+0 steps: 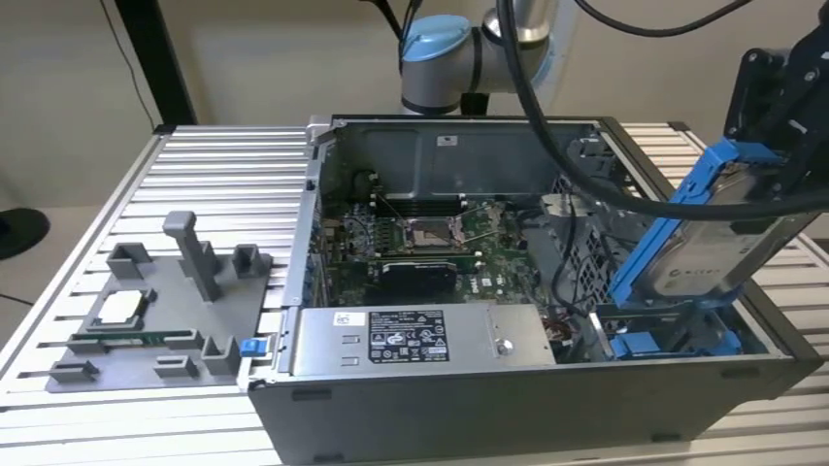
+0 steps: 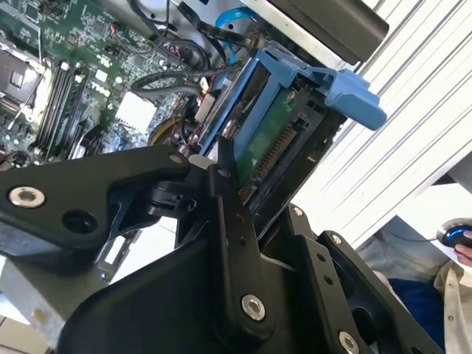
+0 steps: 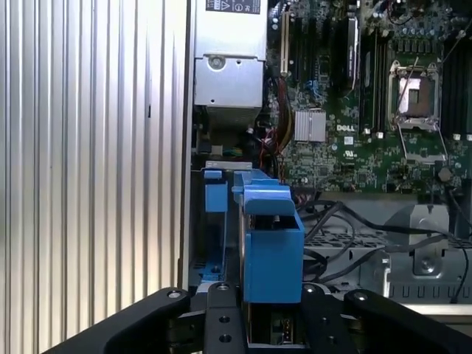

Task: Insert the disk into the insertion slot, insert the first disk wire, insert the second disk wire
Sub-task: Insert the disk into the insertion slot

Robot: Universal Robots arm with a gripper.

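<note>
Ribbed metal table [image 1: 220, 160] before a plain beige wall, with an open computer case [image 1: 518, 408] lying on it.

The disk [image 1: 715, 243] — silver, in a blue carrier — is clear of the case and about upright. Its lower end is just above the insertion slot [image 1: 667, 342], at the near corner on the exterior view's right. It is not seated, and the slot's blue rails show beneath it.

The gripper [image 1: 767, 160] is pinching the disk at its upper end. In the second wrist view a black finger [image 2: 230, 188] presses against the carrier's edge.

A grey power box [image 1: 402, 335] lies along the near wall, on the exterior view's left of the slot, with the green circuit board [image 1: 414, 243] farther in. Black cables [image 1: 570, 146] cross above the case. A grey fixture tray [image 1: 143, 320] lies on the table at the exterior view's left — well apart from the slot.
</note>
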